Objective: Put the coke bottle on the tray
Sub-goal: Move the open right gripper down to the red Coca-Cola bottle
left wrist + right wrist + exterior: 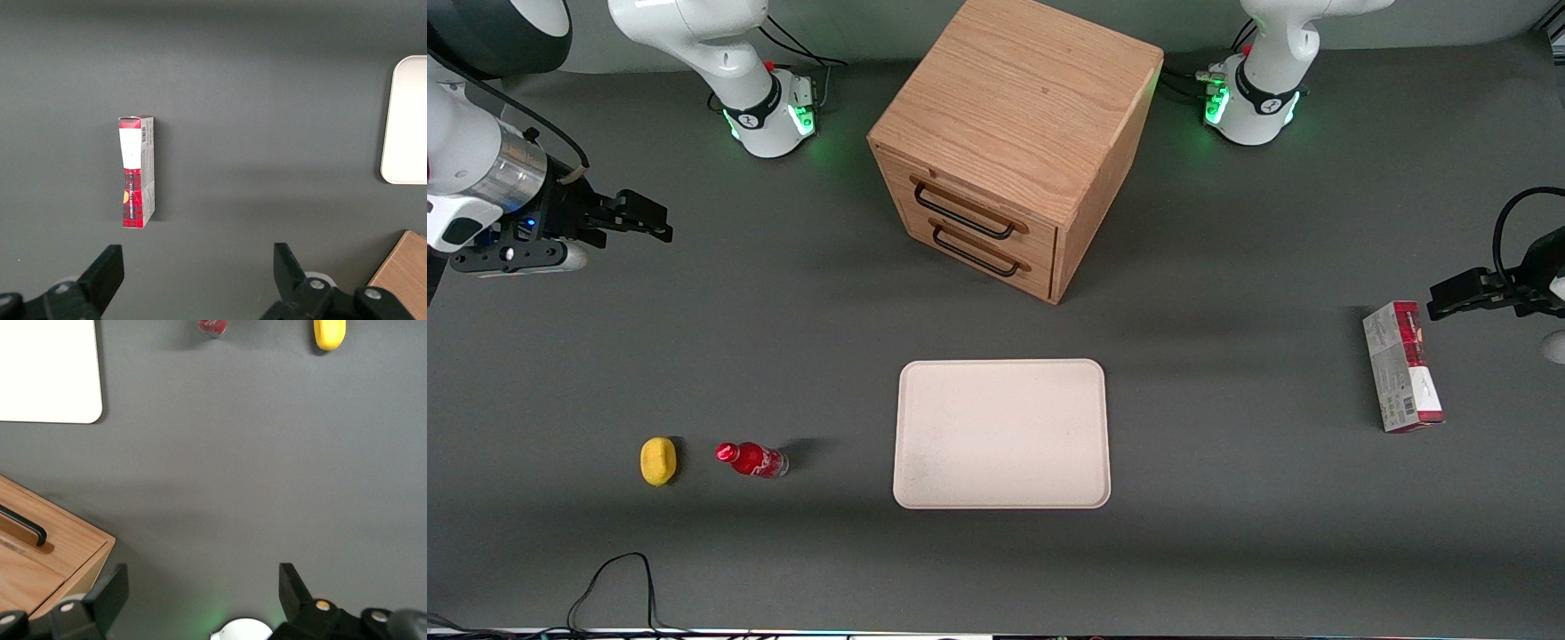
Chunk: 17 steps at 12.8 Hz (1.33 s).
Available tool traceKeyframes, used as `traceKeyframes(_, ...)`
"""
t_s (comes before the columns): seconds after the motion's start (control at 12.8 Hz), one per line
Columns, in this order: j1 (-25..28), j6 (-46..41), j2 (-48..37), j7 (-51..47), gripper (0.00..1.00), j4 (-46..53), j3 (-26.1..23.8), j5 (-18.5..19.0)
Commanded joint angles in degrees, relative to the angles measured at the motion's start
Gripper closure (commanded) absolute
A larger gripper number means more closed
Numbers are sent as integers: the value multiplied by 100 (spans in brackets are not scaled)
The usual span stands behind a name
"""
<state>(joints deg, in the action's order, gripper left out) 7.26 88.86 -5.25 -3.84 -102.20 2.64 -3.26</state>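
Note:
The coke bottle (752,460) lies on its side on the grey table, beside a yellow lump and between that lump and the tray (1001,433). In the right wrist view only its red end (212,327) shows, with the tray's corner (47,370) near it. My gripper (645,218) hangs open and empty toward the working arm's end of the table, well above the table and farther from the front camera than the bottle. Its two black fingers (111,595) stand wide apart over bare table.
A yellow lemon-like lump (658,460) lies beside the bottle. A wooden drawer cabinet (1009,142) with two black handles stands farther back than the tray. A red-and-grey carton (1402,366) lies toward the parked arm's end. A black cable (618,587) loops near the front edge.

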Motion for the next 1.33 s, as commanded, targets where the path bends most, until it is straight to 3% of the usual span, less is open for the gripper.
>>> traceKeyframes(0.0, 48, -254, 200, 76, 0, 385, 105, 89)
traceKeyframes(0.63, 13, -430, 471, 32, 0, 796, 105, 80)
traceKeyframes(0.78, 39, -744, 1268, 6, 0, 1855, 96, 19)
traceKeyframes(1.02, 39, -1650, 3401, 6, 0, 4525, 61, 28)
traceKeyframes(1.1, 39, -1661, 3895, -55, 0, 5142, 44, 28)
traceKeyframes(1.25, 48, -1164, 4557, -484, 0, 5464, -44, 19)
